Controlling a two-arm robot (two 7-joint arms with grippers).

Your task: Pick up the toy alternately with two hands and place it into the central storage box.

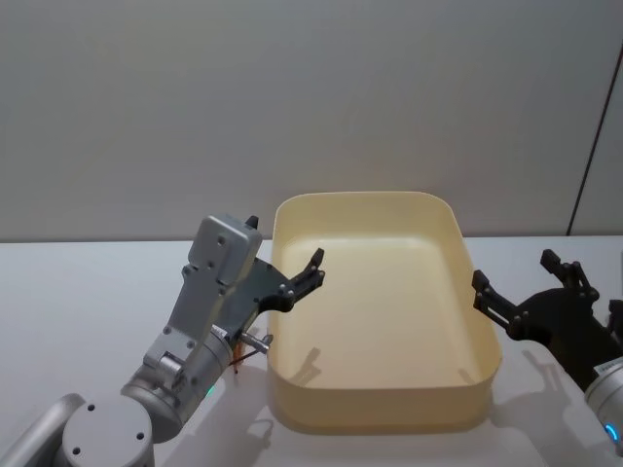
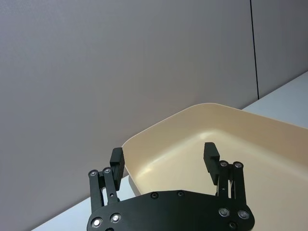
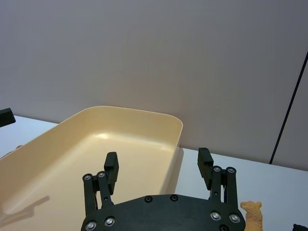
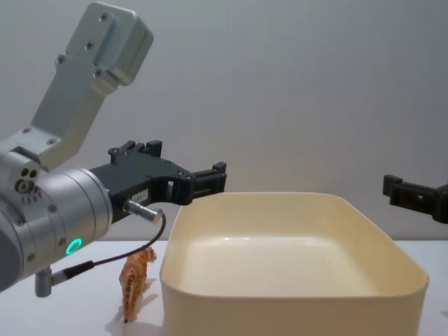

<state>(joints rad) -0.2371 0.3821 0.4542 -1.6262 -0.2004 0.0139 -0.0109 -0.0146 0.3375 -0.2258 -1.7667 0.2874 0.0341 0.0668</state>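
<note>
The black left gripper (image 1: 313,270) hovers wide open and empty over the left rim of the pale cream-yellow plastic tub (image 1: 380,407). A small orange toy animal (image 4: 136,280) stands below and behind its fingers, just outside that wall. The black right gripper (image 3: 158,158), equally spread and empty, has a tan toy animal (image 3: 252,215) low beside its palm, away from the tub.

A white tabletop (image 1: 78,292) meets a plain grey wall (image 1: 292,97); a thin dark seam (image 1: 595,146) runs down the wall's right side.

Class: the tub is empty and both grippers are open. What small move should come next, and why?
Probably lower the left gripper toward the orange toy animal standing beside the tub: that gripper is open, empty and nearest it.
</note>
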